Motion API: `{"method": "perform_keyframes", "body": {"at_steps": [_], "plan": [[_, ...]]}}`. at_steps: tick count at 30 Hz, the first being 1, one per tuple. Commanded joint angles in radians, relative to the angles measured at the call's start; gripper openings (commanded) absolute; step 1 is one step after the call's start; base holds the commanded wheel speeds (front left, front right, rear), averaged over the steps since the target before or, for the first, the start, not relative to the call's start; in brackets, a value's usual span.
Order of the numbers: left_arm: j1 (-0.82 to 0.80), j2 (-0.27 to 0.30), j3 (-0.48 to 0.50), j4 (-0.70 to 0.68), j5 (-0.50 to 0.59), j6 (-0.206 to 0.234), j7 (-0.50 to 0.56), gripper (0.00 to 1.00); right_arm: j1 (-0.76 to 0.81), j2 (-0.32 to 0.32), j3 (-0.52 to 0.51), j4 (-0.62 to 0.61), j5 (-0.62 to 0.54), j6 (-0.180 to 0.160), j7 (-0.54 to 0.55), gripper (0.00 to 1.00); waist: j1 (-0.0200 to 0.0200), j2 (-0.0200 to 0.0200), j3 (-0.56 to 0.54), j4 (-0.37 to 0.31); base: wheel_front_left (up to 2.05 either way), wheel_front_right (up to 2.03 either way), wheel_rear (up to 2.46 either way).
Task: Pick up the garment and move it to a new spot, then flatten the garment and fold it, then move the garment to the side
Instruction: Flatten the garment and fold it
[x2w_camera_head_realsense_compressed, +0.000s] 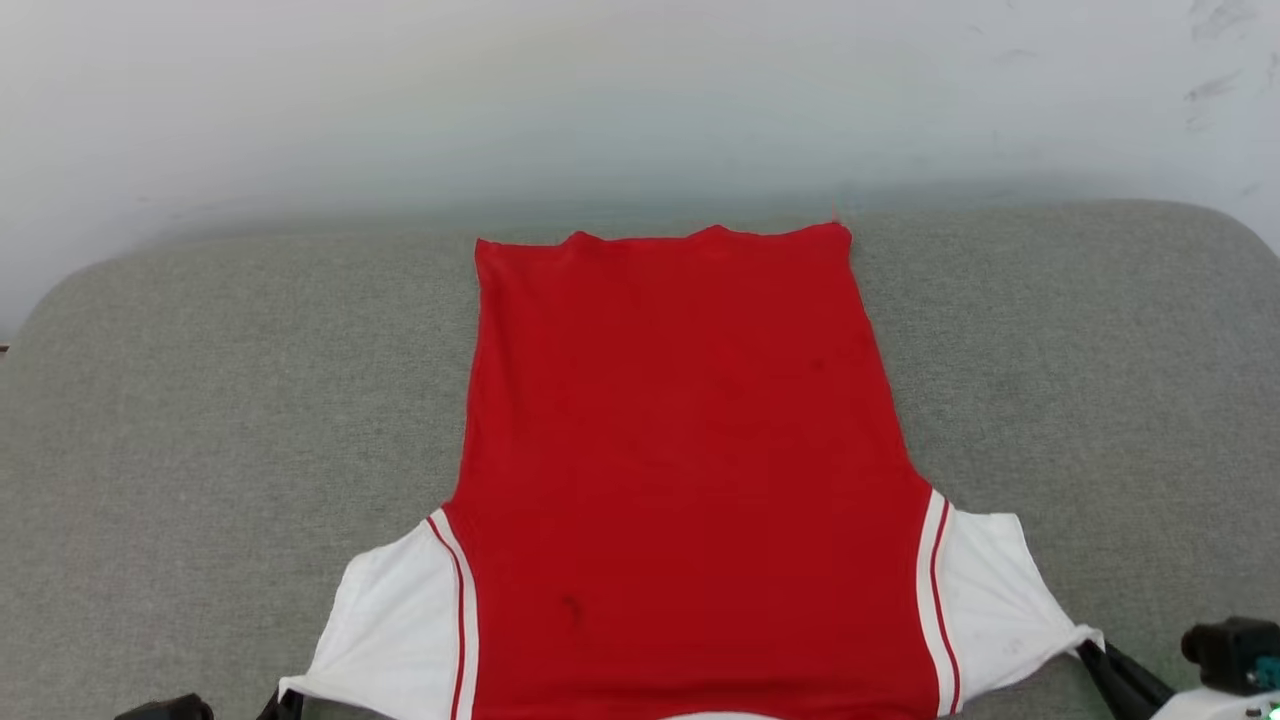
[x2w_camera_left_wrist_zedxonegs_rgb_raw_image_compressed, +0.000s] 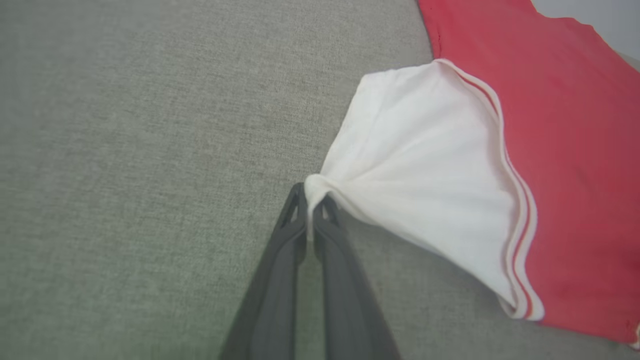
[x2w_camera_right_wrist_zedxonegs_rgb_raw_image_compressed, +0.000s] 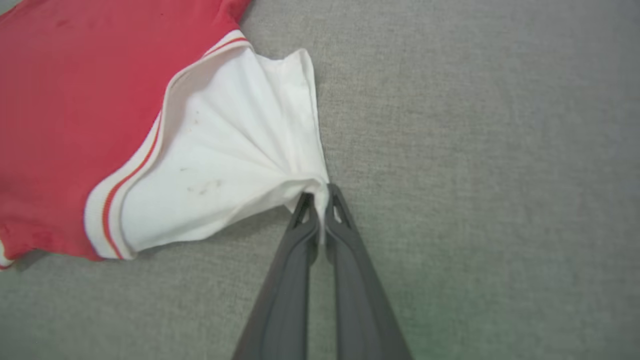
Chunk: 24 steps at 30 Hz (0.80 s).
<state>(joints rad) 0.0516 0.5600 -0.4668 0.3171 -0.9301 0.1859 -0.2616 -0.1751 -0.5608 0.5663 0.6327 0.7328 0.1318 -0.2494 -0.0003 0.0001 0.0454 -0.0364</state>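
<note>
- The garment (x2w_camera_head_realsense_compressed: 690, 450) lies spread out flat in the middle of the gray fabric surface (x2w_camera_head_realsense_compressed: 200, 400). It's a red jersey with white sleeves.
- In the head view its straight hem is up at 12 o'clock, near the pale wall (x2w_camera_head_realsense_compressed: 600, 90). The shoulder end runs off the frame at 6 o'clock.
- The side facing up is plain red, with a couple of small dark marks on it.
- Red-and-white striped trim runs where each sleeve meets the body.
- The left sleeve (x2w_camera_head_realsense_compressed: 395, 620) fans out toward 7 o'clock and the right sleeve (x2w_camera_head_realsense_compressed: 990, 590) toward 4 o'clock. Both are pulled out to a point.
- The left jaws are clamped together on the tip of the left sleeve. In the left wrist view the dark fingers (x2w_camera_left_wrist_zedxonegs_rgb_raw_image_compressed: 272, 285) come up from 6 o'clock and pinch the bunched white cloth (x2w_camera_left_wrist_zedxonegs_rgb_raw_image_compressed: 425, 165) dead centre. The red body sits off at 2 o'clock.
- The right jaws have the same grip on the tip of the right sleeve. In the right wrist view the fingers (x2w_camera_right_wrist_zedxonegs_rgb_raw_image_compressed: 287, 285) rise from 6 o'clock and the white cloth (x2w_camera_right_wrist_zedxonegs_rgb_raw_image_compressed: 225, 165) gathers into folds right at the tips. The red sits at 10 o'clock.
- That right sleeve has a few faint gray smudges.
- Near both grips there's a shadow under the sleeve edge, so the cloth looks slightly lifted off the surface there.
</note>
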Motion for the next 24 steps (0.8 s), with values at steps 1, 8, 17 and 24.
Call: {"method": "perform_keyframes", "body": {"at_steps": [1,8,17,24], "plan": [[0.022,0.003,0.012,-0.002,0.001,0.007,-0.005,0.0,0.038,-0.003,-0.017,0.0,-0.004,-0.002,-0.004,0.0,0.0003,-0.0001,-0.008,0.003,0.0,0.0,0.0],[0.07,-0.024,0.033,-0.016,0.02,0.007,-0.005,0.0,0.169,0.003,-0.1,-0.048,-0.004,-0.002,0.015,0.0,0.0003,-0.0001,-0.018,0.019,0.0,0.0,0.0],[0.081,-0.052,0.062,-0.049,0.063,0.008,-0.005,0.0,0.179,0.019,-0.225,-0.149,-0.106,-0.002,0.053,1.0,0.0003,-0.0001,-0.016,0.023,0.0,0.0,0.0],[0.068,-0.07,0.077,-0.116,0.117,0.016,-0.005,0.0,0.136,0.0,-0.421,-0.383,-0.185,-0.002,0.114,1.0,0.0003,-0.0001,0.011,0.047,0.0,0.0,0.0]]}}
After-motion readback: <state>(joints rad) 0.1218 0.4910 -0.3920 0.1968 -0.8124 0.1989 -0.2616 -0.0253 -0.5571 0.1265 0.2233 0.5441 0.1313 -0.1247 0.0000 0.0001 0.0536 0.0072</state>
